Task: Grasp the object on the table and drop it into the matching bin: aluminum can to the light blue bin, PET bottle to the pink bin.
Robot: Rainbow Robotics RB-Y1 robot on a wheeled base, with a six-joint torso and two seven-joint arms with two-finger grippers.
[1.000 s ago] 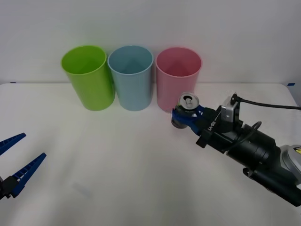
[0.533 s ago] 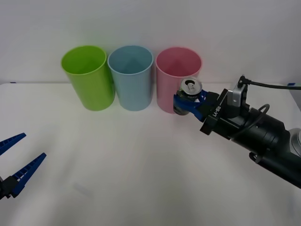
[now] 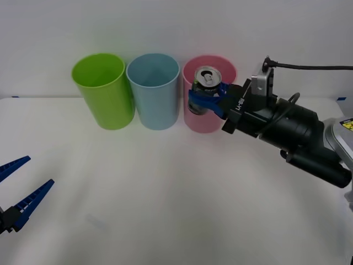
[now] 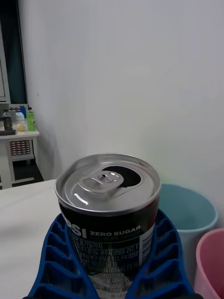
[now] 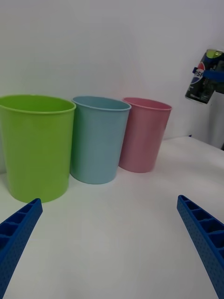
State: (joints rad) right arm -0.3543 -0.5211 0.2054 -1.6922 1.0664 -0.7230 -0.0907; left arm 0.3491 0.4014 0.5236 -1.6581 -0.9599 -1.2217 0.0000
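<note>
The right pincer pinches the aluminum can off the desk, in front of the pink bin at the far edge, with the light blue bin just beside it. The can's dark label reads "ZERO SUGAR"; its long axis is near upright, opened pull-tab top up. The left pincer hangs spread at the near left corner.

My right gripper hides part of the pink bin. My ribbed fingers cover the aluminum can's middle.
</note>
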